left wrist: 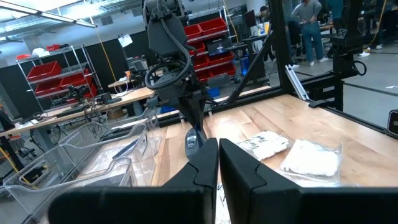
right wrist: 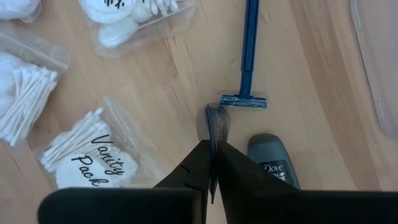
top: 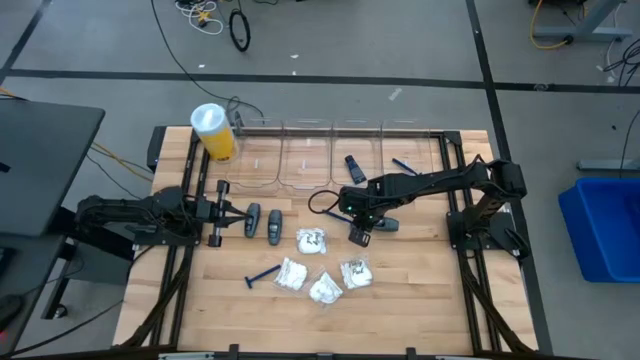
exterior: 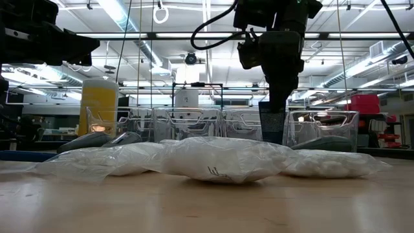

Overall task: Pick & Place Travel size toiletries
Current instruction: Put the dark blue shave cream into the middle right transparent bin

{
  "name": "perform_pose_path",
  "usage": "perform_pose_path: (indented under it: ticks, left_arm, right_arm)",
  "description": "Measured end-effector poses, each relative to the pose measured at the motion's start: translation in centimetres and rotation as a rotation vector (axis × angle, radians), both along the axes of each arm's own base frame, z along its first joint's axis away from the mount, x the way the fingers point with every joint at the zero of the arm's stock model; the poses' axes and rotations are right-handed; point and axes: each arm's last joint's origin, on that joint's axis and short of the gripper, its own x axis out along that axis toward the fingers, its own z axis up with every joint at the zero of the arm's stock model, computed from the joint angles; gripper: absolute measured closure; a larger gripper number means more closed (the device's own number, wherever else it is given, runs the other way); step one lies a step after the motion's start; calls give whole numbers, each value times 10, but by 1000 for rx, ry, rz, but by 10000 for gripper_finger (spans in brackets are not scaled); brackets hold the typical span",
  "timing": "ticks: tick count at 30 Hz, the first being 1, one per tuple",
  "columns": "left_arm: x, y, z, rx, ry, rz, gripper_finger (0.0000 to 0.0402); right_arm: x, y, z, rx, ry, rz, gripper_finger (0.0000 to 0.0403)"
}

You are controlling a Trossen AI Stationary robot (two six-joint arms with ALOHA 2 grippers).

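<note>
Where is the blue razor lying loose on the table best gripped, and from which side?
Take the thin blue plastic razor mid-handle, with the end effector descending from straight above and its fingers closing across the handle. The razor lies flat on the wooden table, and its handle is long, straight and clear of the wider head.

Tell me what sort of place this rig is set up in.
Probably a robotics lab or workshop: shelving with red storage bins stands beyond the wooden table, cables trail over the grey concrete floor, and exposed ducts and strip lights run overhead.
</note>
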Motion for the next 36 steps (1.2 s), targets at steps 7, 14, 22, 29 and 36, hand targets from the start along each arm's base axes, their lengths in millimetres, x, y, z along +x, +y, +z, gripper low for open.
perform_pose_path:
  ticks: [7,14,22,29,36]
  left_arm:
    - [0,0,0,0,0,0,378]
    - [0,0,0,0,0,0,378]
    - [0,0,0,0,0,0,377]
    - [0,0,0,0,0,0,378]
    - [0,0,0,0,0,0,378]
  right_arm:
    - [0,0,10,-1,-37,6,371]
    - [-1,0,11,0,-37,6,371]
    - [-3,-5,15,6,-56,-9,371]
    - [-11,-16,37,14,-143,-19,371]
    - [-24,-32,58,1,-222,-62,371]
